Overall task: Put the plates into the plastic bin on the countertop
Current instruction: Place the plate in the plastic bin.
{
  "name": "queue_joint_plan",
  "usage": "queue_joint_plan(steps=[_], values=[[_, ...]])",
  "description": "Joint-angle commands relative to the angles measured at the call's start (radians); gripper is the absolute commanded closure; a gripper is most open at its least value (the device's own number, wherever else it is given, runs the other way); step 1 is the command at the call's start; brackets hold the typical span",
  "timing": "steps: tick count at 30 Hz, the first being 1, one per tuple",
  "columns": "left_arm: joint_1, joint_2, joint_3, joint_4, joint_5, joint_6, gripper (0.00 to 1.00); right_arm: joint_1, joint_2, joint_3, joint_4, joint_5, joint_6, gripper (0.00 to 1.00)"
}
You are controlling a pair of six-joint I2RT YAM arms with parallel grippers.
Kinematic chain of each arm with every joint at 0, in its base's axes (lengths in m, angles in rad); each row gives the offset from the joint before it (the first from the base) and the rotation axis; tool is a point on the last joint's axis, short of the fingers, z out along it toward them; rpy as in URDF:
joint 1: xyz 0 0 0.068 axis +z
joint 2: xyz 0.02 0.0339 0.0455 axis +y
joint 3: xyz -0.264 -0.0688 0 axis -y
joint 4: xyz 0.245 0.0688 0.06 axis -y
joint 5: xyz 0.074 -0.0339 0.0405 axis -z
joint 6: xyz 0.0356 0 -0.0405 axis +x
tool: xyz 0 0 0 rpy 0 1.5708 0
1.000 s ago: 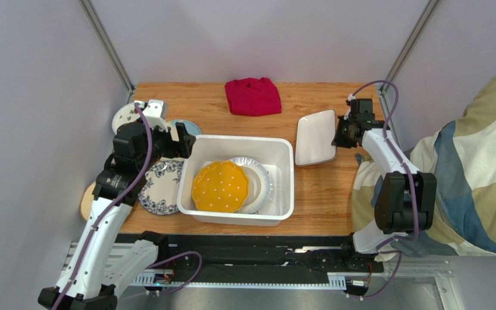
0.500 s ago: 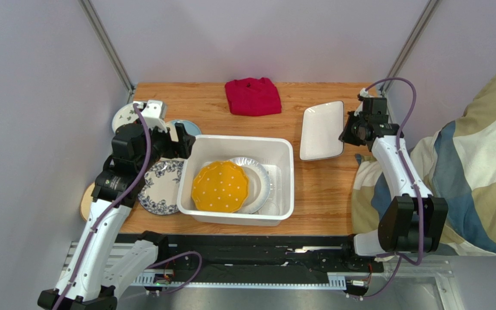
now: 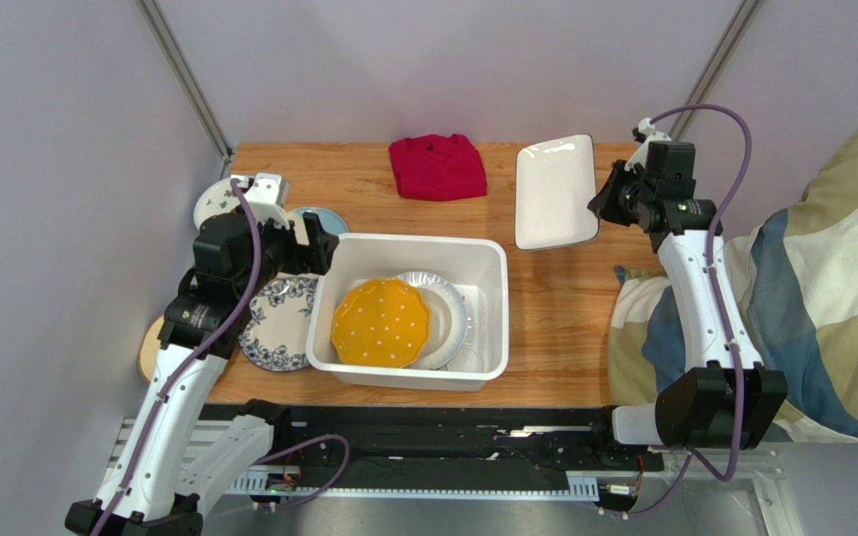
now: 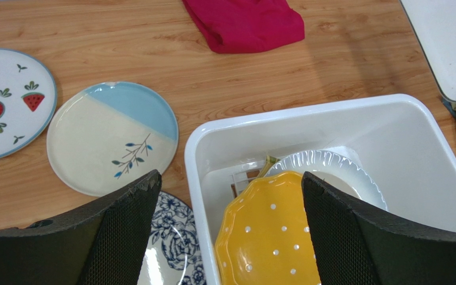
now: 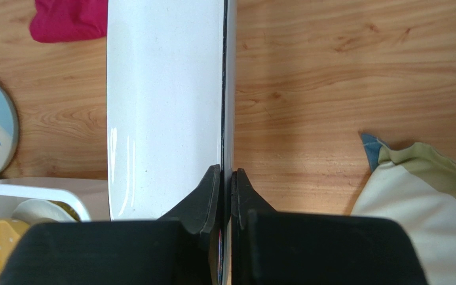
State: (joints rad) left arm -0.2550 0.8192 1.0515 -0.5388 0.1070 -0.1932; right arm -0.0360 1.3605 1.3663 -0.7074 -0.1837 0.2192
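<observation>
My right gripper point(image 3: 610, 208) point(image 5: 228, 178) is shut on the rim of the white rectangular plate point(image 3: 555, 190) point(image 5: 165, 101) and holds it in the air above the countertop point(image 3: 551, 324), right of the plastic bin point(image 3: 411, 248) point(image 4: 196, 148). The bin holds a yellow scalloped plate point(image 3: 380, 324) point(image 4: 269, 237) on a white round plate point(image 3: 450, 318) point(image 4: 331, 169). My left gripper point(image 3: 310, 240) point(image 4: 227, 196) is open and empty above the bin's left wall. Left of the bin lie a blue floral plate point(image 3: 277, 324) point(image 4: 174, 249), a cream-and-blue sprig plate point(image 4: 112, 136) and a watermelon-print plate point(image 3: 219, 201) point(image 4: 4, 104).
A folded red cloth point(image 3: 437, 165) point(image 4: 245, 22) lies at the back of the countertop. A patterned fabric point(image 3: 825, 290) point(image 5: 415, 190) hangs at the table's right edge. A tan round thing point(image 3: 152, 346) peeks out under my left arm. Grey walls close in the sides.
My right gripper has lifted the white rectangular plate up and toward the back of the table. My left arm has not moved.
</observation>
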Motion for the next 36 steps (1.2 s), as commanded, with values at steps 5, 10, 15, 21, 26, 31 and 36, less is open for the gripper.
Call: queue_joint_plan(steps=[5,10,15,21,26,31,36], values=[[-0.007,-0.009,-0.002,0.028,0.016,0.000,0.08,0.007,-0.136,0.105,0.160,-0.167,0.091,1.00],[-0.009,-0.005,-0.004,0.028,0.017,0.000,0.08,0.116,-0.166,0.125,0.158,-0.192,0.102,1.00],[-0.009,-0.008,-0.002,0.030,0.019,0.000,0.08,0.264,-0.175,0.131,0.154,-0.152,0.094,1.00],[-0.009,-0.008,-0.005,0.030,0.019,0.000,0.08,0.422,-0.147,0.119,0.178,-0.129,0.108,1.00],[-0.009,-0.009,-0.005,0.030,0.017,0.000,0.08,0.524,-0.132,0.091,0.213,-0.132,0.121,1.00],[-0.009,-0.006,-0.005,0.030,0.017,0.000,0.08,0.582,-0.115,0.068,0.230,-0.168,0.132,1.00],[-0.009,-0.006,-0.004,0.030,0.019,0.000,0.08,0.637,-0.067,0.040,0.255,-0.209,0.140,1.00]])
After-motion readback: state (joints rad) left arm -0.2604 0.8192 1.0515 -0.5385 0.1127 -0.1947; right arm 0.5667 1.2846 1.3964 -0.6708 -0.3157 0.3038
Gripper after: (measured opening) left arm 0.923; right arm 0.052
